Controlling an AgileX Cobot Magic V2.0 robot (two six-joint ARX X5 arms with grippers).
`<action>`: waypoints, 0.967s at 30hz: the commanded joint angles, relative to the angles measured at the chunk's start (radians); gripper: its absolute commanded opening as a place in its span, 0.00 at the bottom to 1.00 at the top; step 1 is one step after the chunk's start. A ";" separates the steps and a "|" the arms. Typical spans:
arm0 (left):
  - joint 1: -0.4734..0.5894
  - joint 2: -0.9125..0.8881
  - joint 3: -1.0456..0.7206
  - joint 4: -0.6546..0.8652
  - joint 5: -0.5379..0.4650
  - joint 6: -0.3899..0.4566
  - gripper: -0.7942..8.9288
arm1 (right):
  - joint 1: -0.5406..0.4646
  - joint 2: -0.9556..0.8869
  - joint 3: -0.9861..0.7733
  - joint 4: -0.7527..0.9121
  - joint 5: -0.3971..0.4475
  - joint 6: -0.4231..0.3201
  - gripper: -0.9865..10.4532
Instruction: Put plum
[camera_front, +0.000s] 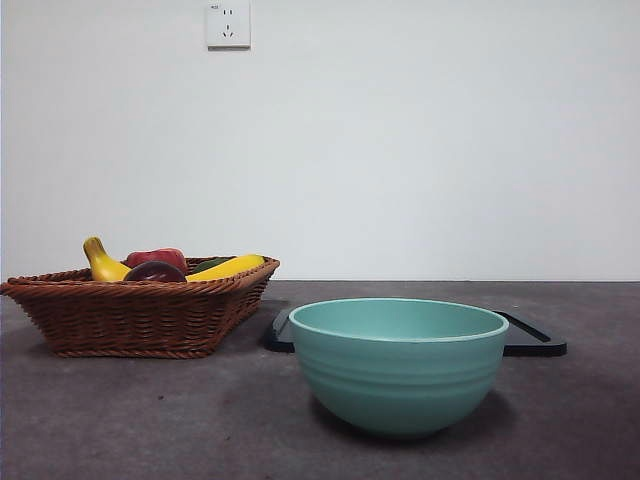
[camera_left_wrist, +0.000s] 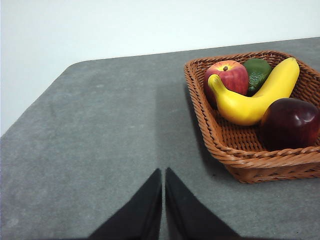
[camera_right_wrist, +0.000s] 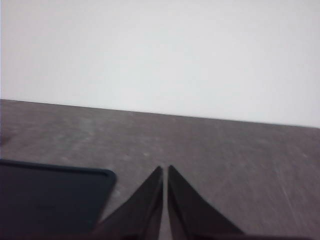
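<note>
A: Nearest in the front view is the teal bowl (camera_front: 399, 362), empty as far as its rim lets us see, with a black tray (camera_front: 528, 337) lying flat just behind it.

B: And the plum (camera_left_wrist: 290, 123)?

A: Farther back, in the wicker basket (camera_left_wrist: 235, 150), near the middle of its front side. It touches the banana (camera_left_wrist: 255, 95); a red apple (camera_left_wrist: 226, 77) and a green fruit (camera_left_wrist: 257, 72) sit beyond.

B: Both end effectors?

A: Clenched, holding nothing. The right end effector (camera_right_wrist: 165, 170) hangs over bare desk (camera_left_wrist: 100, 140) beside the tray.

B: So the left one should reach.

A: I'd say so: open wide, come down from above, clear the basket rim, and avoid nudging the banana. The desk between basket and bowl looks open for the carry.
</note>
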 joint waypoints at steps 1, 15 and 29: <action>0.003 -0.002 -0.021 -0.010 -0.002 -0.003 0.09 | -0.002 -0.004 -0.028 0.017 0.027 0.028 0.09; 0.003 -0.002 -0.021 -0.010 -0.002 -0.003 0.09 | -0.002 -0.004 -0.045 -0.088 0.027 0.037 0.09; 0.003 -0.002 -0.021 -0.010 -0.002 -0.003 0.09 | -0.002 -0.004 -0.045 -0.170 0.027 0.040 0.09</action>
